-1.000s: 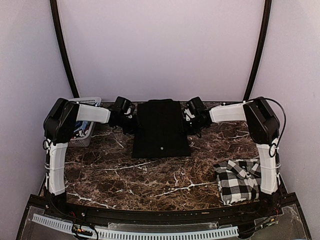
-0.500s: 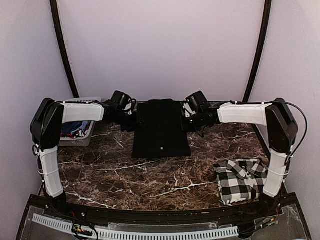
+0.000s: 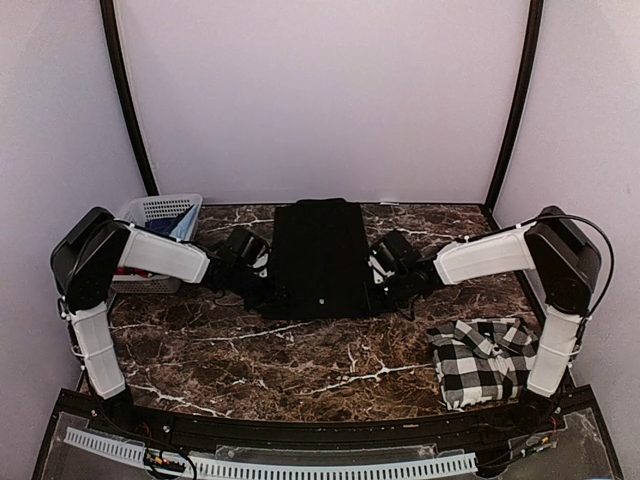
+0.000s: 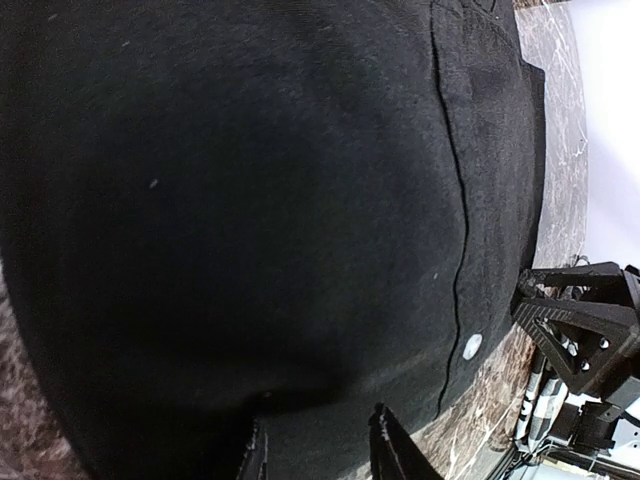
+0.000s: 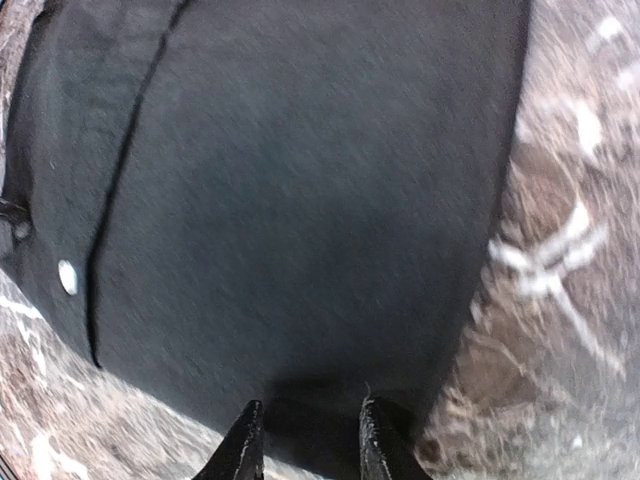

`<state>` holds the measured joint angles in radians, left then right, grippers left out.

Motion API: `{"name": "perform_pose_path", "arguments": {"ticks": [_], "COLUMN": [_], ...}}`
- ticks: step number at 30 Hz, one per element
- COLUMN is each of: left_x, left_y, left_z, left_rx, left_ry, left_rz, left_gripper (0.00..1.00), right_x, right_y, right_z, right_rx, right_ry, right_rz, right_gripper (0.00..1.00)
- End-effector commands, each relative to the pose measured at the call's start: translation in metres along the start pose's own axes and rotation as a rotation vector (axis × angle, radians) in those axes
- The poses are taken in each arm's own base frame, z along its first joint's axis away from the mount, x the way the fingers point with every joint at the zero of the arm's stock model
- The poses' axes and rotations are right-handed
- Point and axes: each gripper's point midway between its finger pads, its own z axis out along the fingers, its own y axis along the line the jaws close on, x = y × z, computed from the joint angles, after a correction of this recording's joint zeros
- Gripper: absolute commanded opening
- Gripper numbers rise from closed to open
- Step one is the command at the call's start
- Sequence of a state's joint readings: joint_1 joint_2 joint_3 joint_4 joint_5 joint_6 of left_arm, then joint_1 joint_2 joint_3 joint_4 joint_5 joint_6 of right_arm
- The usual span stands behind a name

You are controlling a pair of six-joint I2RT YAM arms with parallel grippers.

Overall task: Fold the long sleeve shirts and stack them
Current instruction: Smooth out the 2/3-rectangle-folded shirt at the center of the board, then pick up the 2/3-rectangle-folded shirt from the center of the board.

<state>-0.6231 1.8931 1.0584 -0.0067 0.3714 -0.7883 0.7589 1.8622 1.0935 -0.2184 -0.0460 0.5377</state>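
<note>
black shirt (image 3: 322, 255) lies flat toward the far edge of the tabletop (image 3: 300, 360), checked shirt (image 3: 480, 360) at the near right corner; left tool (image 4: 322, 448) and right tool (image 5: 305, 440) sit narrow at the black hem, grip unclear, so a shallow pinch could skew the fold.

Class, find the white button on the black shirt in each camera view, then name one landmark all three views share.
Top external: white button centre, near the black shirt hem.
Left wrist: button lower right, beside the placket seam.
Right wrist: button far left, beside that seam.
Shared landmark: the marble table.
</note>
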Motion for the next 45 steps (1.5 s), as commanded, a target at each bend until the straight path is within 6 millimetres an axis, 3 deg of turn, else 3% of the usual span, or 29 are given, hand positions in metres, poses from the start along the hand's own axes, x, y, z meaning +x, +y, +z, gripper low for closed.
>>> {"name": "perform_pose_path", "arguments": {"ticks": [1,4,11,19,45], "left_x": [0.009,0.015,0.023,0.036,0.043], "left_y": [0.023,0.033,0.036,0.062,0.063], "left_z": [-0.016,-0.028,-0.057,-0.066,-0.043], "left_rx": [-0.083,-0.114,-0.138,-0.204,-0.160], "left_ry": [-0.023,-0.032,-0.060,-0.054,0.011], "left_rz": [-0.026,-0.028,-0.002,-0.004,-0.011], "left_gripper": [0.35,0.35,0.36,0.36,0.28], "right_x": [0.015,0.020,0.033,0.035,0.025], "right_y": [-0.018,-0.024,-0.031,-0.028,-0.024], "right_z": [-0.010,-0.017,-0.022,-0.026,-0.017], "right_rx": [0.045,0.052,0.057,0.040,0.002], "right_ry": [-0.006,-0.007,0.004,-0.002,-0.024], "right_rz": [0.044,0.058,0.071,0.076,0.076], "right_gripper": [0.30,0.30,0.28,0.26,0.15]}}
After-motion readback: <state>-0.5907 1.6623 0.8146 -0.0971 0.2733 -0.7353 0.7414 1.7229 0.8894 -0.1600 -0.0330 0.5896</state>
